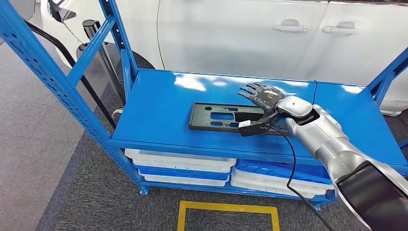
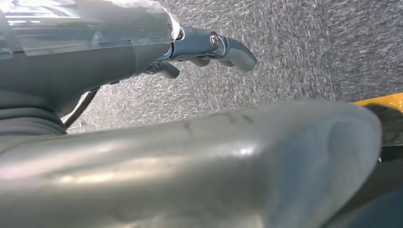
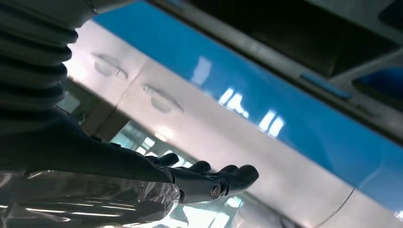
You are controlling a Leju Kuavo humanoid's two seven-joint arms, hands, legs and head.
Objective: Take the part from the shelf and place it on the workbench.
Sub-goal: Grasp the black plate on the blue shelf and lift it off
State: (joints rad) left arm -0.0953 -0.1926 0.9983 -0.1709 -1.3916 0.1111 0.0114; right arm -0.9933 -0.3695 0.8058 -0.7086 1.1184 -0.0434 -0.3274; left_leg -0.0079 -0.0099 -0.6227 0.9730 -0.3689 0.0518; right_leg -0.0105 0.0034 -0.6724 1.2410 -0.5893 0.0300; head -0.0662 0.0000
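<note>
Your dark right hand (image 1: 262, 96) hovers with fingers (image 1: 250, 90) spread, holding nothing, above the flat black plastic panel (image 1: 226, 117); it looks stiff and light, so grip its near long edge.

You see a glossy blue painted metal shelf (image 1: 159, 103), a matt black plastic-looking part (image 1: 216, 117), a smooth silver arm (image 1: 332, 139), rough grey carpet (image 1: 120, 207), and a shiny white car (image 1: 231, 33).
</note>
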